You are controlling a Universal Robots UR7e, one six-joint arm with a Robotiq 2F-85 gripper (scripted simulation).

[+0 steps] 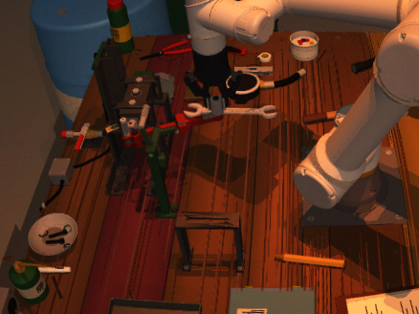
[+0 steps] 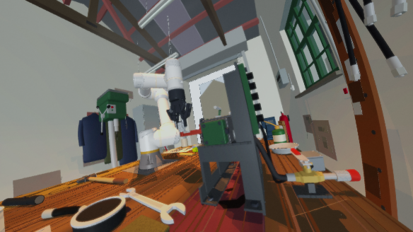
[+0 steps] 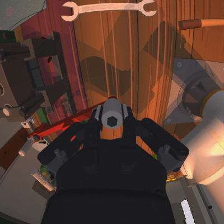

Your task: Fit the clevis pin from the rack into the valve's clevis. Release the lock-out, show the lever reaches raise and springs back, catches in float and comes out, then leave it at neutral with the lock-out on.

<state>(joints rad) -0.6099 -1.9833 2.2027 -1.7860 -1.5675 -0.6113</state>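
Observation:
My gripper (image 1: 216,103) (image 2: 181,124) (image 3: 111,117) is closed around the grey knob (image 3: 111,117) at the free end of the red lever (image 1: 179,121) (image 2: 191,133), out to the right of the valve. The lever runs from the knob back to the valve block (image 1: 138,103) (image 2: 213,131), which sits on a dark frame with a green post (image 1: 160,174). Grey pins (image 1: 134,125) stand upright by the valve's front. The clevis itself is too small to make out.
The robot's own base (image 1: 351,158) fills the right of the bench. A double-ended spanner (image 1: 248,111) lies under the gripper, with a ring (image 1: 243,84) behind it. An empty black rack (image 1: 210,239) stands nearer, and a dish (image 1: 52,233) sits at the left edge.

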